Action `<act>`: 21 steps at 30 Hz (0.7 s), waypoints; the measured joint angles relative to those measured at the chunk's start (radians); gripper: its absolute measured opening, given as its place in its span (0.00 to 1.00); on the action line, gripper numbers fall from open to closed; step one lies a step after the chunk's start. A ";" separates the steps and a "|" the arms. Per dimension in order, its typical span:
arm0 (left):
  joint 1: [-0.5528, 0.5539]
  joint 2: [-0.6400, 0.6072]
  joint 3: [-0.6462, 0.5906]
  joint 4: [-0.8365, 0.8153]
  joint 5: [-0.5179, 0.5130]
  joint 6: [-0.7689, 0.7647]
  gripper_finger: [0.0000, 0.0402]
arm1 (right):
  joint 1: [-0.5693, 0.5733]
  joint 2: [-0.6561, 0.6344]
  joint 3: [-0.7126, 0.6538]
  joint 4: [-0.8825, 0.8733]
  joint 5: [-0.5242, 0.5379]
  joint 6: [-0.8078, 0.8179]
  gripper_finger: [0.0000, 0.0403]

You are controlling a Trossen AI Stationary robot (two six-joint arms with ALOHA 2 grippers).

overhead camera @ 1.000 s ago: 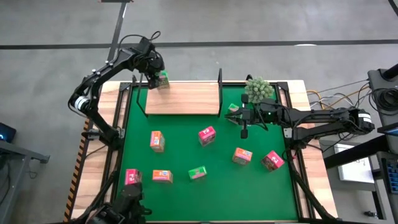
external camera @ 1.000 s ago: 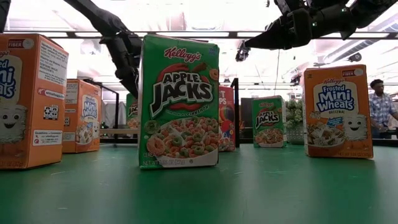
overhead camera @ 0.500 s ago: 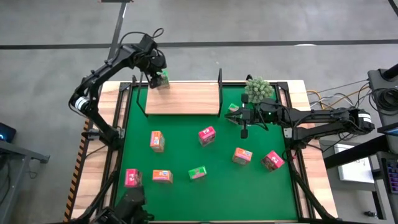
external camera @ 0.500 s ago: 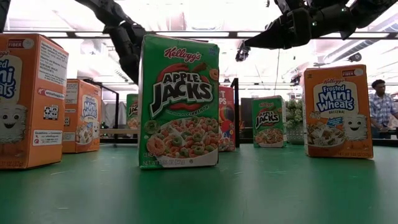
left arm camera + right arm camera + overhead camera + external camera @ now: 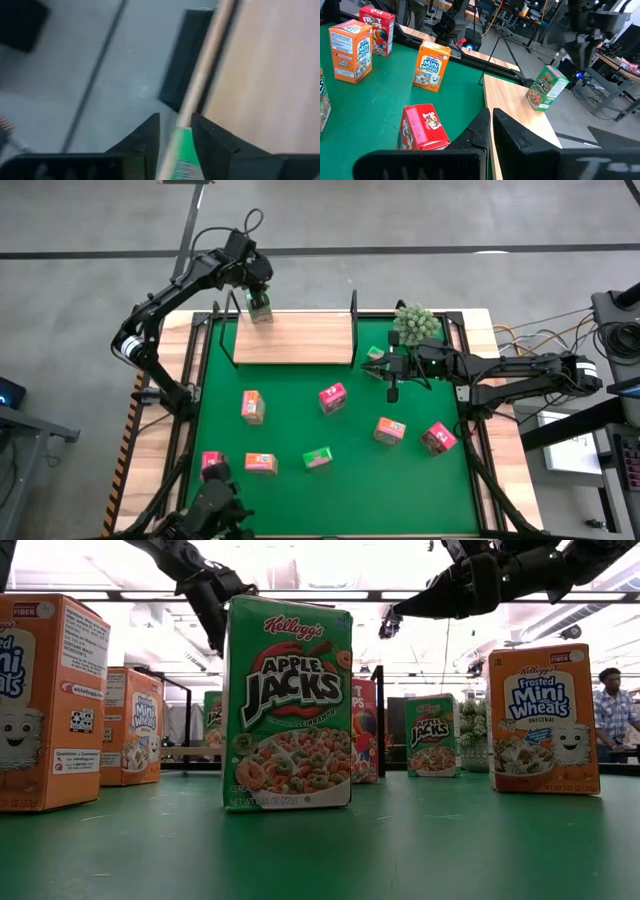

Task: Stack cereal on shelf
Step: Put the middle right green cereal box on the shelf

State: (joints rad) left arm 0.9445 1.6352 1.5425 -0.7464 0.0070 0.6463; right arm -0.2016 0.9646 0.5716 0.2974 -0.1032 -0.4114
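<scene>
Left fingers (image 5: pixel 259 298) now raised above tilted green cereal box (image 5: pixel 261 312) on shelf (image 5: pixel 295 338), grip unclear.

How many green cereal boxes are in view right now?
3 green boxes: one on the shelf's back-left corner, under the left gripper; one on the mat off the shelf's right end; one mid-mat near the front. None seems hidden.

A small green bushy plant (image 5: pixel 416 323) stands at the green mat's (image 5: pixel 300 500) far edge.
</scene>
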 joint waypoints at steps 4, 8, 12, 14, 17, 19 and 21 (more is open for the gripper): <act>0.011 0.014 0.000 0.035 -0.009 -0.010 0.13 | 0.000 0.000 0.000 0.000 0.000 -0.003 0.03; 0.017 0.046 0.000 0.024 -0.008 -0.020 0.06 | 0.000 0.000 0.000 0.000 0.000 -0.006 0.03; 0.019 0.075 0.000 0.003 -0.006 -0.019 0.01 | 0.000 0.000 0.000 0.000 0.000 -0.007 0.03; 0.019 0.079 0.000 -0.017 -0.006 -0.016 0.00 | 0.000 0.000 0.000 0.000 0.000 -0.008 0.03; 0.019 0.079 0.000 -0.050 -0.005 0.002 0.00 | 0.000 0.000 0.000 0.000 0.000 -0.009 0.03; 0.019 0.079 0.000 -0.067 -0.005 0.014 0.00 | 0.000 0.000 0.000 0.000 0.000 -0.010 0.03; 0.019 0.079 0.000 -0.068 -0.005 0.015 0.00 | 0.000 0.000 0.000 0.000 0.001 -0.010 0.03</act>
State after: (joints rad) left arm 0.9634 1.7142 1.5421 -0.8146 0.0024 0.6617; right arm -0.2016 0.9646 0.5716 0.2970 -0.1025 -0.4210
